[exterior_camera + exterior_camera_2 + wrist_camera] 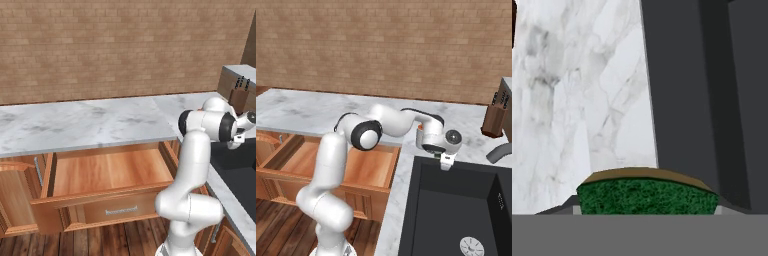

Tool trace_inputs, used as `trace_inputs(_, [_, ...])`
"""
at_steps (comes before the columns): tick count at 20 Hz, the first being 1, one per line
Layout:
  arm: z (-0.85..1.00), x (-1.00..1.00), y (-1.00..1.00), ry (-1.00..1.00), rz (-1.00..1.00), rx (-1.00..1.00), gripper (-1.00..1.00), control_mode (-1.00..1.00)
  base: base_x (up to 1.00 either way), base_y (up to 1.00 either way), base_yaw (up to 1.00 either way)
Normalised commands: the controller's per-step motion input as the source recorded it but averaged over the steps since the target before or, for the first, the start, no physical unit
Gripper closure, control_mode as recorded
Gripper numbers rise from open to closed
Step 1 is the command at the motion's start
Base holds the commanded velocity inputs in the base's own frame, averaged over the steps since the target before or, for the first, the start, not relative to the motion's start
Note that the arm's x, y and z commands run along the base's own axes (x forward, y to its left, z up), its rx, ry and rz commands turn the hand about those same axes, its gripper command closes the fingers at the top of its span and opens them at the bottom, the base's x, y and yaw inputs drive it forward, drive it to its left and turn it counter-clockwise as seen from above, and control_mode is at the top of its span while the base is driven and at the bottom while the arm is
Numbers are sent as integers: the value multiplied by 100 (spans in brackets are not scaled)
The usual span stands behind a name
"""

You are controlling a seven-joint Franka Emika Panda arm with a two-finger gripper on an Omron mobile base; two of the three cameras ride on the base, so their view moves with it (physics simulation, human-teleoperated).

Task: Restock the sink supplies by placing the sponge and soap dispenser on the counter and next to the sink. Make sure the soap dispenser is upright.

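Gripper (445, 161) pinching sponge (647, 197) above counter (587, 100) edge beside sink (456, 210).

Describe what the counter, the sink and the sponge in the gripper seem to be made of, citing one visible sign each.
The counter: probably polished marble, white with grey veins. The sink: smooth, matte dark material, perhaps composite or coated metal; plain, unveined surface. The sponge: coarse green scouring fibre with a tan layer on one face; speckled, fuzzy texture.

There were no words, numbers, labels or signs to read on anything in the pictures.
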Motion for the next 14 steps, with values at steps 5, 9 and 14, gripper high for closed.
trace_inputs(5, [-4,1,-17,0,-2,0,100,-100,0,0,0])
trace_inputs(9, [-11,13,0,0,-1,0,-100,-100,0,0,0])
trace_inputs(14, [-3,14,1,-2,-1,0,-100,-100,0,0,0])
